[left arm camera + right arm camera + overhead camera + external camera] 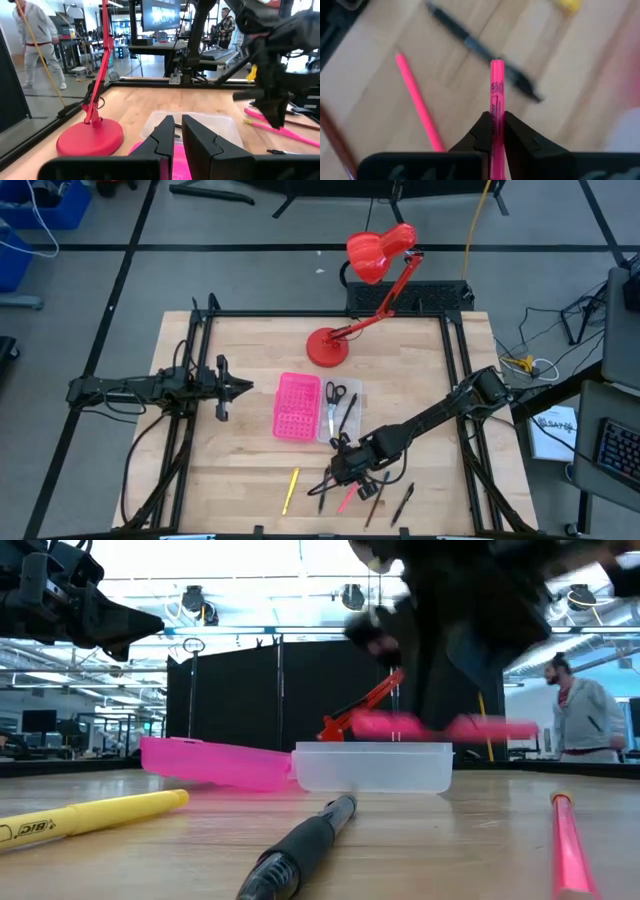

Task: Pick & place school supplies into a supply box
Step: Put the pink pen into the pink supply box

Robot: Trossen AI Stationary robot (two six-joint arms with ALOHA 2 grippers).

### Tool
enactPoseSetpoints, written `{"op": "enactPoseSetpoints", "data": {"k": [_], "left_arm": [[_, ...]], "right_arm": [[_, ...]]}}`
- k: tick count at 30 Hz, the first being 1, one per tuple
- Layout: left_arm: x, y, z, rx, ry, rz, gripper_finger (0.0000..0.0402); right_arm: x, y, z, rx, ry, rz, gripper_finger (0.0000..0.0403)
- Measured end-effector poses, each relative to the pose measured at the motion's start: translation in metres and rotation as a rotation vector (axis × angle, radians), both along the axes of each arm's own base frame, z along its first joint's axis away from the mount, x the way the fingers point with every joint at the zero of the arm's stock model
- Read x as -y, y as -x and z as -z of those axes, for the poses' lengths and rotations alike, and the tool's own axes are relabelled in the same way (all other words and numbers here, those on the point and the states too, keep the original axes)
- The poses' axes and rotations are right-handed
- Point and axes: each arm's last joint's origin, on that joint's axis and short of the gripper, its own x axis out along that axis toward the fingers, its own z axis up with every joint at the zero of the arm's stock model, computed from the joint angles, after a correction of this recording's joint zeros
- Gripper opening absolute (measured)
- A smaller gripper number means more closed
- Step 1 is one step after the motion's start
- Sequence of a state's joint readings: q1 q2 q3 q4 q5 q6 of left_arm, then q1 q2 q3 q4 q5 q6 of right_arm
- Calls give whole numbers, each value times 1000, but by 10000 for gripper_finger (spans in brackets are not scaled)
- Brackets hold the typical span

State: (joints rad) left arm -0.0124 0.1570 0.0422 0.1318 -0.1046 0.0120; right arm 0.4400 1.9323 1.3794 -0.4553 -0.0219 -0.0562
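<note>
A: Holding a thin bright-pink plastic pen [496, 107], the right hand [494, 131] has both fingers clamped on its barrel approx. mid-length, pen running straight out between them. It hangs above the light wooden table [240, 470], near the front edge, just by the supply box.

B: How'll it handle?

A: Prob. very light, stiff, smooth barrel — could slip or swivel w/ a narrow pinch. Mid-barrel grip looks right; balance shouldn't tip it.

B: Box?

A: Flat rectangular plastic case, lying open: hot-pink half w/ a grid of holes [296, 405], clear translucent half [341, 413] beside it. Clear tray's got shallow walls and already holds small black-handled scissors [333, 396] plus a dark pen.

B: What's left on the table?

A: A chunky yellow highlighter [90, 814], a black pen w/ rubbery grip [300, 845], another slim pink stick [569, 840], a few dark ones near the front edge. All thin, round, likely to roll.

B: Other arm?

A: Left hand [176, 131] waits at the table's left side, fingers nearly together, holding nothing. Glossy red desk lamp [364, 290] stands behind the box.
</note>
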Motion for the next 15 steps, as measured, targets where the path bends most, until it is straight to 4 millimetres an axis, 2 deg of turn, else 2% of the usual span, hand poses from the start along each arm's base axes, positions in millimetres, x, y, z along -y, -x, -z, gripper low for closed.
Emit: {"op": "enactPoseSetpoints", "data": {"k": [7, 15], "left_arm": [[0, 0, 0, 0, 14, 0, 44], [0, 0, 0, -3, 5, 0, 44]], "right_arm": [[7, -11, -37, 0, 129, -95, 19], [52, -28, -91, -13, 285, -156, 19]]}}
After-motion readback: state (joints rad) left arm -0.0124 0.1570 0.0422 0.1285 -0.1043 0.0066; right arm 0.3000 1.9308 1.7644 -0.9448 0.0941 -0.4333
